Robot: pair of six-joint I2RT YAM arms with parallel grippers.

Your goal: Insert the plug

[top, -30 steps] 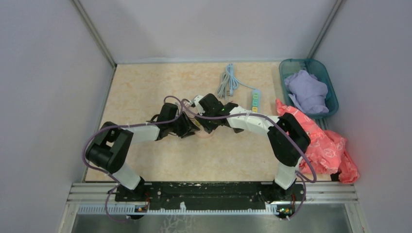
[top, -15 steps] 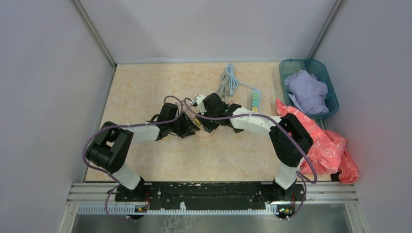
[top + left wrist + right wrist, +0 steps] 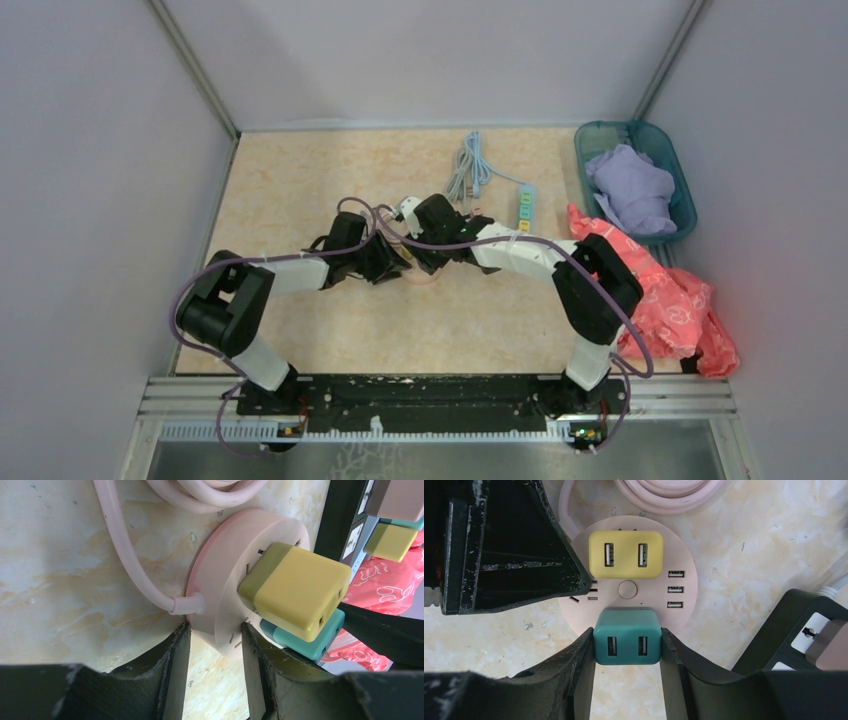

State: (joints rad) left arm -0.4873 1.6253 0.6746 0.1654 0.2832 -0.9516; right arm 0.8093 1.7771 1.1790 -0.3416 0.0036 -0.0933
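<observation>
Beige marble tabletop [image 3: 300, 180] fills mid frame in top view. Left arm [image 3: 285, 272] comes up from lower left, elbow out toward left edge, forearm running right to frame ctr. Right arm [image 3: 535, 255] mirrors it from lower right, elbow beside a red patterned cloth [image 3: 670, 300], forearm reaching left. Both wrists meet nose to nose at ctr, low over the tabletop. Upper right: teal basket [image 3: 683, 195] w/ lavender cloth [image 3: 630, 190] inside. Just left of it, a pale blue power strip [image 3: 525, 205] & its bundled cable [image 3: 468, 165].

Round pink socket hub [image 3: 676, 600] lies flat at ctr btwn the wrists, pink cord [image 3: 120, 555] leaving its side. Left fingers [image 3: 175, 670] straddle the hub's rim at bottom of left wrist view, pinching it from both sides. Yellow USB plug [image 3: 626, 554] sits on hub's upper half in right wrist view. Teal USB plug [image 3: 626, 635] is at hub's lower edge, body against the hub face; how deep its prongs sit, can't tell. Right fingers [image 3: 576, 675] clamp its two sides from above.
</observation>
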